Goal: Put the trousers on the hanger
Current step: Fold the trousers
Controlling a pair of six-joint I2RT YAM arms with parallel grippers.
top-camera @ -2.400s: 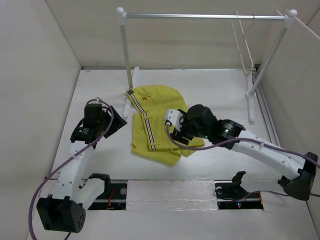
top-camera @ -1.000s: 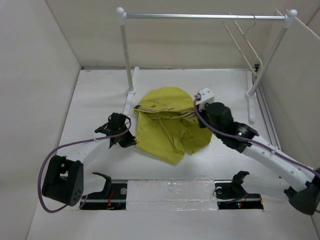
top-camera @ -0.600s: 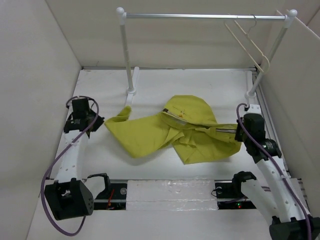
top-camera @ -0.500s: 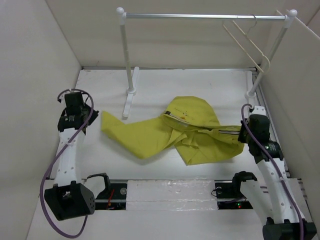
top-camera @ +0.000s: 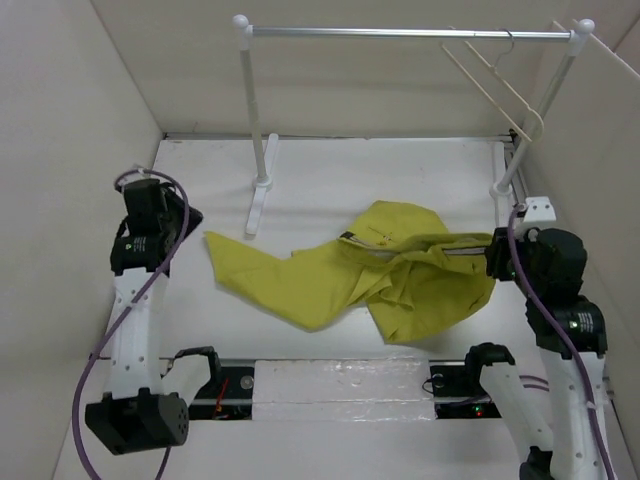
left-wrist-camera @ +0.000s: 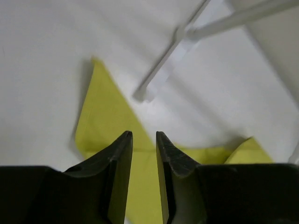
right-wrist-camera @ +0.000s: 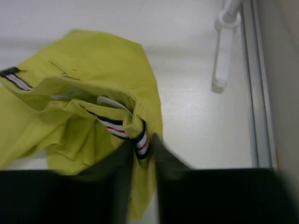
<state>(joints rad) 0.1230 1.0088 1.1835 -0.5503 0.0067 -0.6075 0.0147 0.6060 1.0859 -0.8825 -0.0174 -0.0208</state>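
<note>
The mustard-yellow trousers (top-camera: pixel 330 280) lie spread across the middle of the table, one leg reaching left. My right gripper (top-camera: pixel 496 262) is opening on the striped waistband (right-wrist-camera: pixel 142 140) at their right end, and the cloth bunches between the blurred fingers of the gripper (right-wrist-camera: pixel 141 149). My left gripper (top-camera: pixel 188 222) hovers just left of the leg tip. In the left wrist view its fingers (left-wrist-camera: pixel 144 137) stand narrowly apart with nothing between them, and the yellow leg (left-wrist-camera: pixel 107 116) lies beyond. The cream hanger (top-camera: pixel 487 95) hangs tilted from the right end of the rail.
The silver rail (top-camera: pixel 400 33) stands at the back on two white posts. Its left foot (top-camera: pixel 255 205) is close to the trouser leg and shows in the left wrist view (left-wrist-camera: pixel 163 74). Its right foot (right-wrist-camera: pixel 223 56) is near my right gripper. Walls enclose the table on both sides.
My left gripper let go of the trouser leg and drew back left. My right gripper pulled the waistband right, dragging the trousers. The hanger has swung.
</note>
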